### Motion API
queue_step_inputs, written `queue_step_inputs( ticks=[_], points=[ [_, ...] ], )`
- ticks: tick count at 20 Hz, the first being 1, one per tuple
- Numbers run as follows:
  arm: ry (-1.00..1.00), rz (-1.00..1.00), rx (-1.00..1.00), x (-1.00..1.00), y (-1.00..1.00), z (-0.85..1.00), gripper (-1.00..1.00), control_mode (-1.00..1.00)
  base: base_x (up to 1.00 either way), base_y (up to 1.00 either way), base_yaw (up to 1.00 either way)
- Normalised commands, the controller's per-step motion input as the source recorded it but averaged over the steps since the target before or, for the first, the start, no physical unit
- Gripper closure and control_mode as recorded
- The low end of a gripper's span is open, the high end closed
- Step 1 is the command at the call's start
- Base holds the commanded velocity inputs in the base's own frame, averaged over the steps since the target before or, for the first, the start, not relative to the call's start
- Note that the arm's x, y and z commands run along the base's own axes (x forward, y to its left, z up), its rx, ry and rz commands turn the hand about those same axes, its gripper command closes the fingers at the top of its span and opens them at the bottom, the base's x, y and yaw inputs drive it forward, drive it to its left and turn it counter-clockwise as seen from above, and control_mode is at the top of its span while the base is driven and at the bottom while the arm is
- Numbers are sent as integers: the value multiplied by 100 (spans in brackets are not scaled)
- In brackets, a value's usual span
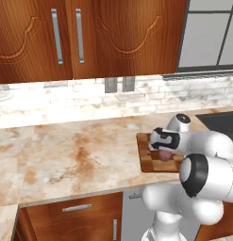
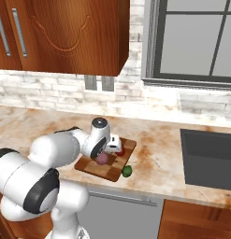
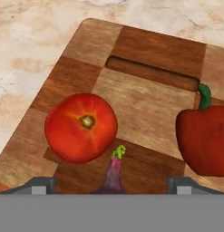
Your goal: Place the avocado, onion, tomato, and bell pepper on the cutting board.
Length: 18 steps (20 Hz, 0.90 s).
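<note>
In the left base view the white arm rises from the lower right, folds at a big dark-jointed elbow and reaches forward and down, so that the hand hangs low over the cutting board (image 1: pixel 147 160). The board lies on the marble surface (image 1: pixel 75 155) near its front edge. The onion (image 1: pixel 163 155) sits on the board directly under the hand, partly hidden by it. The tool itself is hidden behind the wrist here.

In the right base view the arm comes from the lower left, bends at the elbow and stretches right, with the wrist turned downward over the board (image 2: pixel 124 144). The onion (image 2: pixel 102 158) rests on the board just below the hand. A bit of red shows at the hand's far side, touching the board; I cannot tell which red item it is. The avocado (image 2: pixel 127 171) lies on the surface just off the board's near right corner, beside a dark sink (image 2: pixel 208 158) set well apart to the right.

In the hand view the tool (image 3: pixel 112 186) stands wide, its two tips spread far apart with nothing gripped. The onion's (image 3: pixel 113 174) sprouted top pokes up between them. The tomato (image 3: pixel 81 127) sits on the board (image 3: pixel 145 50) at left, the bell pepper (image 3: pixel 205 138) at right, apart from each other.
</note>
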Motion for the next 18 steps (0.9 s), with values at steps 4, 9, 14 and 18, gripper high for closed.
queue_step_inputs(
  ticks=[4,9,14,18],
  points=[
    [-12,0,0,-8,0,50,-100,-100,0,0,0],
    [-11,0,0,-23,-13,52,-100,-100,0,0,0],
    [-2,-3,0,-45,-36,29,-100,-100,0,0,0],
    [0,-7,0,-47,-42,13,-100,-100,0,0,0]
  ],
)
